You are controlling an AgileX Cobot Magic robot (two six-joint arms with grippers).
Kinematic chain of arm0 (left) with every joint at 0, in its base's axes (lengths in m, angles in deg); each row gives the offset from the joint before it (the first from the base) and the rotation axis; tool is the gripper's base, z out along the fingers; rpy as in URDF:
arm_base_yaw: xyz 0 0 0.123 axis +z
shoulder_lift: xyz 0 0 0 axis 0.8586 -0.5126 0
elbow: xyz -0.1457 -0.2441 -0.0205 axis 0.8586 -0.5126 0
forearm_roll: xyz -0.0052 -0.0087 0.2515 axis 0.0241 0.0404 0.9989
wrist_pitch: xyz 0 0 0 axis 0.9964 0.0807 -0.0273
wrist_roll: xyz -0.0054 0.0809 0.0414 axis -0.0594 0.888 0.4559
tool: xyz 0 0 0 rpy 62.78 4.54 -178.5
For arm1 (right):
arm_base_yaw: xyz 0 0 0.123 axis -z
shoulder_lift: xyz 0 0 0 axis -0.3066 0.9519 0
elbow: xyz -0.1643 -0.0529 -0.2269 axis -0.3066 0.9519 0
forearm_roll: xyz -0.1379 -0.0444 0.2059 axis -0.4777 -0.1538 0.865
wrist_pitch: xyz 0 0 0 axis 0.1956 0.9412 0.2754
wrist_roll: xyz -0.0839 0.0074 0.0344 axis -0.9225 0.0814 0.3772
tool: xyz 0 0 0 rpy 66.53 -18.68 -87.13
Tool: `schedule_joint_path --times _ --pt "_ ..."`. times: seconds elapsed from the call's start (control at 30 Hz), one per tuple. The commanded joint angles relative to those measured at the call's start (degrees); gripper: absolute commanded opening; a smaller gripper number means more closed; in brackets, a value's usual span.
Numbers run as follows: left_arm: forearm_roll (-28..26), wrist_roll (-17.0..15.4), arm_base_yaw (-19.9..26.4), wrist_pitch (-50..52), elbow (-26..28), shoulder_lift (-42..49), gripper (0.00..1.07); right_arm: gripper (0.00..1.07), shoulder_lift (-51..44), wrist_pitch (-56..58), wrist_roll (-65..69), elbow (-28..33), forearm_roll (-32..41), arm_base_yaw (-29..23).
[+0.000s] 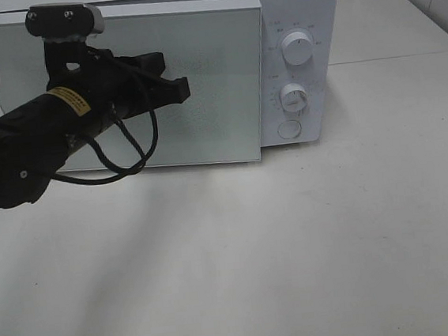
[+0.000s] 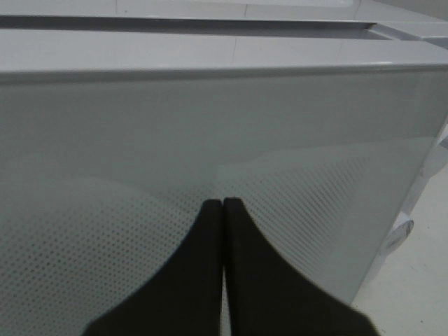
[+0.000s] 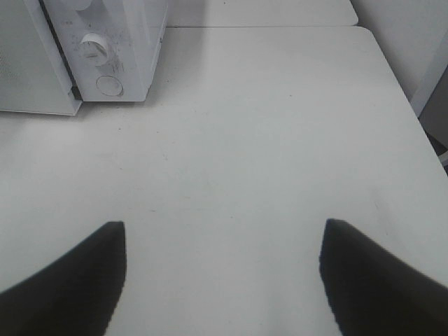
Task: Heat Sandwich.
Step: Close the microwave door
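Observation:
The sandwich is out of view. The white microwave (image 1: 298, 10) stands at the back of the table, and its frosted glass door (image 1: 216, 81) covers the front. My left gripper (image 1: 183, 88) is shut and empty, with its tips at the middle of the door. In the left wrist view the closed fingertips (image 2: 222, 204) point at the dotted door panel (image 2: 210, 126), and a dark gap runs along the door's top. My right gripper (image 3: 222, 224) is open and empty above the bare table, to the right of the microwave (image 3: 133, 49).
The microwave's control panel carries two knobs (image 1: 297, 50) (image 1: 293, 98) and a round button (image 1: 289, 129). The white table (image 1: 295, 248) spreads in front. A black cable (image 1: 139, 152) loops under the left arm.

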Motion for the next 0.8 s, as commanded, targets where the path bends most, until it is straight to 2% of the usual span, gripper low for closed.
schedule_joint_path --times 0.03,0.8 --pt "-0.7 -0.4 -0.4 0.0 2.2 -0.8 0.00 0.74 -1.7 -0.5 -0.6 0.1 0.2 0.4" --pt "-1.3 -0.5 -0.4 -4.3 13.3 -7.4 0.00 0.74 -1.7 -0.5 -0.6 0.1 0.2 0.4"
